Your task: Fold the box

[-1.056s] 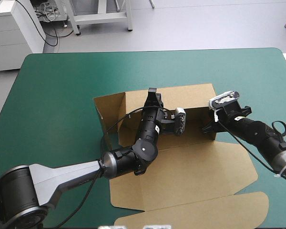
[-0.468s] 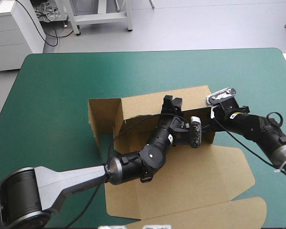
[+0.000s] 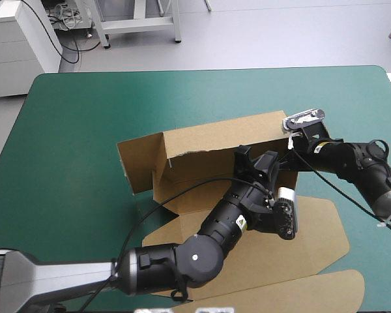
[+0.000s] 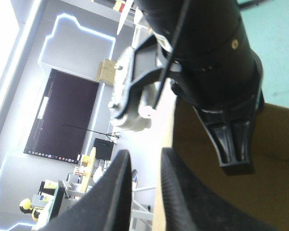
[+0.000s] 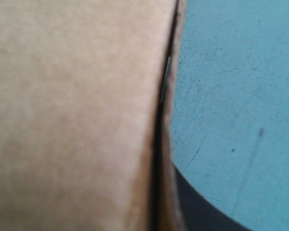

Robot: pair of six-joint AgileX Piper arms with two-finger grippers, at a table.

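Near the middle of the table with its teal-green cover: the brown box, only partly made up. Back wall raised, running left to right and a little askew, the right end nearer the far edge. At the wall's left end, an end flap bent round toward the near side. Lid flat on the cover on the near side, with a long rounded flap beyond it close to the table's near edge. Left gripper over the floor of the box, up in the air and clear of the wall. In the left wrist view, black fingers a little apart with an edge of the board showing beyond them, so not clamped on the board. Right gripper at the wall's right end, just beside the left one but not touching it. In the right wrist view, board filling most of the picture at very close range, a thin dark slit along its edge, bare cover beside it. One black finger on the cover side of that edge, the other hidden behind the board, so clamped on the box.
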